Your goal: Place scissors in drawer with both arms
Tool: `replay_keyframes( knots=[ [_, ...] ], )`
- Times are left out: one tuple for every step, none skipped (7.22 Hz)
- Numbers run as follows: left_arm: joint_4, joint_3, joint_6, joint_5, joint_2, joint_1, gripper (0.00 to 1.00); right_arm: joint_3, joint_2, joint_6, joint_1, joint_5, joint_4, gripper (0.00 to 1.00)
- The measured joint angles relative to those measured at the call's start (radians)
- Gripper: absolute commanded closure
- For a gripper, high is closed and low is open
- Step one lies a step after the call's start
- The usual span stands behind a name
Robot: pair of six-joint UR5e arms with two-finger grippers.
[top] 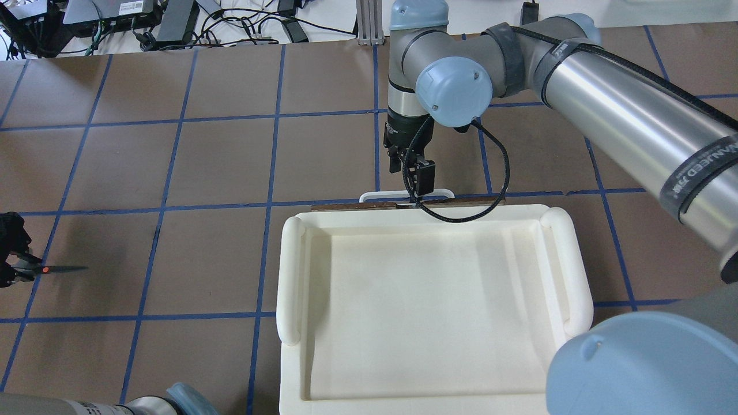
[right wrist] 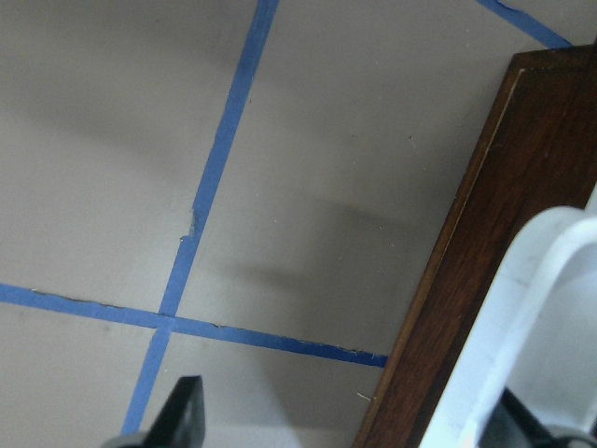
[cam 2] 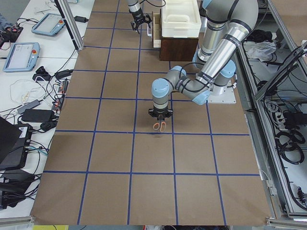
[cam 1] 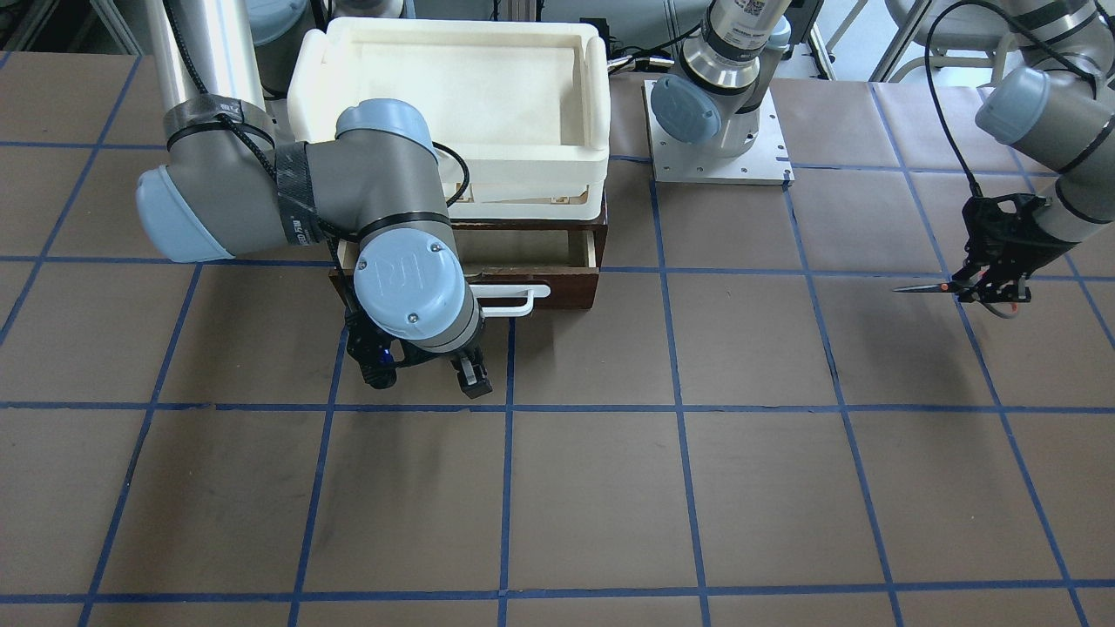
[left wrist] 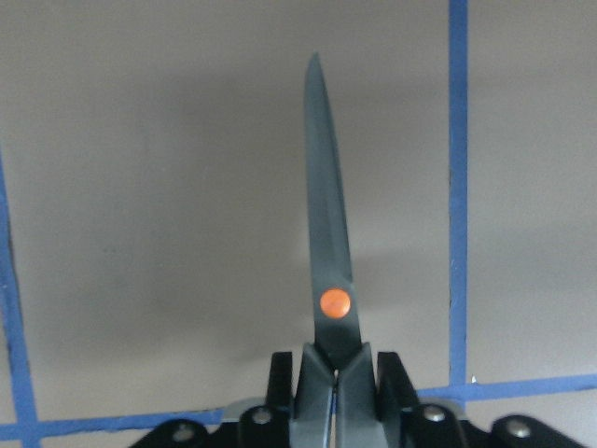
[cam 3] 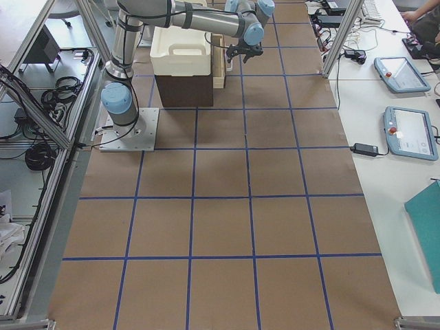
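My left gripper (cam 1: 989, 283) is shut on the scissors (cam 1: 936, 287), gripping near the orange pivot, with the blades level a little above the table. The left wrist view shows the blades (left wrist: 328, 205) pointing away from the closed fingers (left wrist: 317, 397). In the overhead view the scissors (top: 55, 268) sit at the far left edge. The dark brown drawer (cam 1: 557, 287) stands partly pulled out under a white bin, its pale interior showing. My right gripper (cam 1: 427, 376) is open and empty just in front of the drawer's white loop handle (cam 1: 514, 300), apart from it; it also shows in the overhead view (top: 410, 173).
A cream-white plastic bin (top: 432, 305) sits on top of the drawer cabinet. The left arm's base plate (cam 1: 719, 131) stands beside it. The table is brown with blue tape lines (cam 1: 679, 407). In the right wrist view, the drawer front (right wrist: 466, 261) and handle (right wrist: 550, 308) fill the right side.
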Motion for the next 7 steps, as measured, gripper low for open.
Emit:
replay_keyframes(
  knots=[
    [-0.063,0.074,-0.053,0.0,0.011,-0.045,1.0,-0.002,0.0,-0.007,-0.001,0.0,-0.004,0.0],
    [-0.144,0.161,-0.135,0.0,0.015,-0.112,1.0,-0.003,0.002,-0.014,-0.002,0.001,-0.012,0.0],
    [-0.231,0.25,-0.245,0.0,0.011,-0.186,1.0,-0.005,0.004,-0.017,-0.002,0.002,-0.021,0.0],
    [-0.296,0.32,-0.367,-0.001,0.005,-0.263,1.0,-0.008,0.009,-0.019,-0.004,0.002,-0.026,0.0],
    [-0.331,0.36,-0.486,-0.007,0.006,-0.338,1.0,-0.014,0.012,-0.02,-0.006,0.001,-0.027,0.0],
    [-0.352,0.379,-0.6,-0.016,0.014,-0.405,1.0,-0.022,0.015,-0.024,-0.008,0.0,-0.028,0.0],
    [-0.367,0.388,-0.704,-0.03,0.024,-0.465,1.0,-0.027,0.016,-0.033,-0.011,0.0,-0.029,0.0]
  ],
)
